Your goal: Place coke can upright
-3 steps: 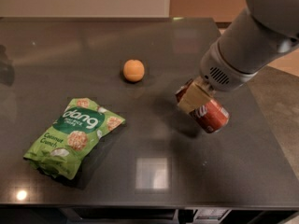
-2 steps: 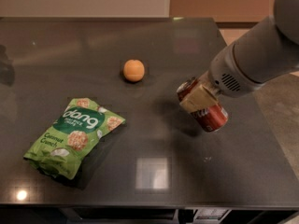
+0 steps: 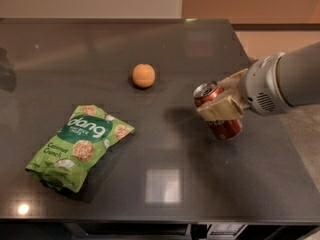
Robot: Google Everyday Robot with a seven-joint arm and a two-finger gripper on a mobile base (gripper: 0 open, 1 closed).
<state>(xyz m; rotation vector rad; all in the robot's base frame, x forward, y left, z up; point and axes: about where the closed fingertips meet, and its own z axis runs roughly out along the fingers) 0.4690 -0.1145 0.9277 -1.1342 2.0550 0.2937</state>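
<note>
Gripper (image 3: 219,106), fingers tight around tilted coke can (image 3: 227,128), near right edge of table (image 3: 200,194) (open surface leftward)

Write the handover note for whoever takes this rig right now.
Gripper: at the table's right side, fingers shut on the coke can.
Coke can: tilted, top leaning up and left; whether its base touches the table cannot be told.
Done: can grasped.
Left: bring it upright, stand it on the table, release.
The orange and green snack bag lie to the can's left in the camera view, apart from it.
</note>
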